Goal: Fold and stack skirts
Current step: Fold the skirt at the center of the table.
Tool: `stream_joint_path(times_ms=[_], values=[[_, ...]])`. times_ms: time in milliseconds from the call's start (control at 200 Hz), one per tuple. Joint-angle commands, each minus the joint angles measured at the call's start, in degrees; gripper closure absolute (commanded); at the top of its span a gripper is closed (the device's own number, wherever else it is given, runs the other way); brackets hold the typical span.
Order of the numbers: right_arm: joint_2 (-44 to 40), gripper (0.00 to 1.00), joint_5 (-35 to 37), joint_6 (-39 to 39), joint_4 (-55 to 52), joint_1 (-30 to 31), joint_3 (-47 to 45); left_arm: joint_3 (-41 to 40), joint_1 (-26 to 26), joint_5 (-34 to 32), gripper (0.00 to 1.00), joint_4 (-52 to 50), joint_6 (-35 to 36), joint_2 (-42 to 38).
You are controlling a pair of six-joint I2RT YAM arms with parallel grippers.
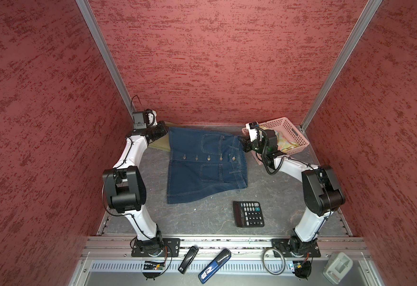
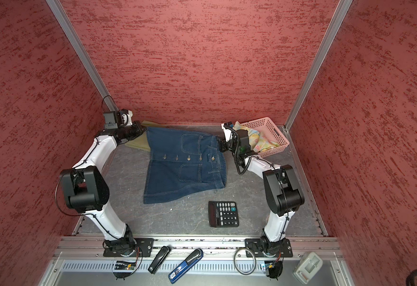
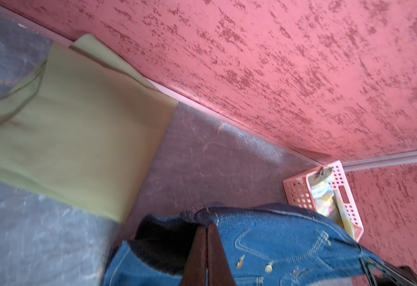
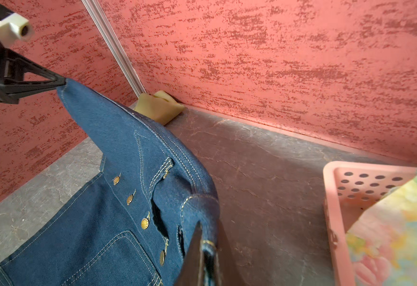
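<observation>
Calculator [image 1: 248,214] near the tabletop's [image 1: 197,220] front edge. Denim skirt [image 1: 206,166] mid-tabletop, buttons up: near side flat, far side raised. Left gripper [image 4: 62,81] pinched together on its far hem corner; right gripper [image 4: 207,250] clamped on the far waistband corner. Olive-green skirt [image 3: 78,128] folded in the far left corner. Floral skirt [image 2: 260,141] in the pink basket [image 2: 274,128] at the far right corner, seemingly bunched; the arm hides part.
</observation>
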Motion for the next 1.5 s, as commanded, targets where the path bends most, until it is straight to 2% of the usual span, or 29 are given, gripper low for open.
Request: stream_joint_path(times_ms=[0,411,696,922,1242,1353,1498], values=[[-3.16,1.00,-1.84,-2.18,7.10,-0.59,-2.04,-4.88,-0.17,-1.43,1.00,2.17,-1.41,-4.84],[-9.51,1.00,-4.87,-5.71,10.28,-0.68,-9.53,-23.69,-1.21,-5.91,1.00,-0.03,-4.93,-22.99],[-10.49,1.00,-7.76,-9.23,12.17,-0.70,-10.91,-28.25,0.72,-9.14,1.00,-3.86,-5.66,-31.72],[-7.10,1.00,-10.00,-10.12,12.36,-0.70,-5.87,-26.32,5.49,-7.46,1.00,-1.23,-8.55,-28.02],[2.13,1.00,-13.45,-12.35,15.91,-0.68,4.24,-13.04,10.05,-4.87,1.00,2.62,-10.85,-14.55],[3.22,1.00,-13.58,-13.49,20.65,-0.68,3.81,-8.82,10.36,-5.17,1.00,0.75,-9.85,-12.62],[1.07,1.00,-13.66,-14.76,24.48,-0.74,0.06,-11.36,9.96,-4.08,1.00,0.99,-10.42,-15.54]])
